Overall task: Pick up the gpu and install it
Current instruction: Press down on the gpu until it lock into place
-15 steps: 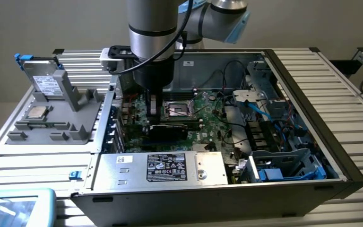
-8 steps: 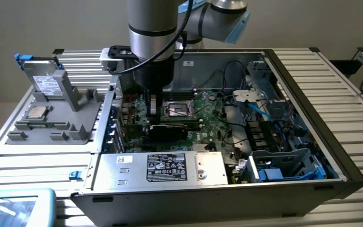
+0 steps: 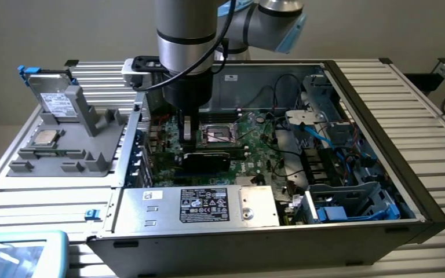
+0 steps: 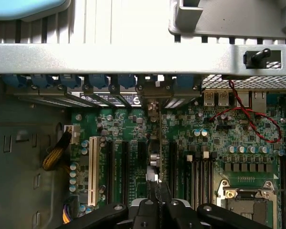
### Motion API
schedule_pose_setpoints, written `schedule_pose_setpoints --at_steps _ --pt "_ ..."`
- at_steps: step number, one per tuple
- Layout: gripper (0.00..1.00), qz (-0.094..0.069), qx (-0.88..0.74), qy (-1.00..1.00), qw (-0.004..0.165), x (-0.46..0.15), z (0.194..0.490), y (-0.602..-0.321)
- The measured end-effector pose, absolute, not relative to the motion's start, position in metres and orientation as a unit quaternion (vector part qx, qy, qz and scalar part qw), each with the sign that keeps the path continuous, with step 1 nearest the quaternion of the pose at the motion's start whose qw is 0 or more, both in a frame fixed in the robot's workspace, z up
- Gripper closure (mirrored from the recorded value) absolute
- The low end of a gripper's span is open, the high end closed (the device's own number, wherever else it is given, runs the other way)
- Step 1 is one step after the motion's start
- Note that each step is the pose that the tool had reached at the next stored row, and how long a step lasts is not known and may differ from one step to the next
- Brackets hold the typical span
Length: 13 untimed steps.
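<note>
While your pincer (image 4: pixel 158 191) holds the card (image 4: pixel 160 138) by its top edge over the motherboard (image 4: pixel 219 143), treat it as light, stiff, fragile.

Ribbed aluminium surface (image 3: pixel 44 191) carried an open black computer case (image 3: pixel 377 231) lying on its side, a grey parts fixture (image 3: pixel 76 145) just beside the case toward the exterior view's left, a light-blue-framed screen (image 3: pixel 21 252) at the near corner.
</note>
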<state>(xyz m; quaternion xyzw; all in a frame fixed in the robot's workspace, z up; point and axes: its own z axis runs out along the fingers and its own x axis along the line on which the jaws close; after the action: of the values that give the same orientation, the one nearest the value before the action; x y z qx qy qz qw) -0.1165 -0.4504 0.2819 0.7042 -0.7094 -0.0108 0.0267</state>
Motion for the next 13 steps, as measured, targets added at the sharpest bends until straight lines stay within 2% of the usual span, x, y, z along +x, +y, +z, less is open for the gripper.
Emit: schedule_pose_setpoints --at_steps 13 --pt "0.88 -0.011 0.704 -0.709 0.025 -0.139 0.277 -0.445"
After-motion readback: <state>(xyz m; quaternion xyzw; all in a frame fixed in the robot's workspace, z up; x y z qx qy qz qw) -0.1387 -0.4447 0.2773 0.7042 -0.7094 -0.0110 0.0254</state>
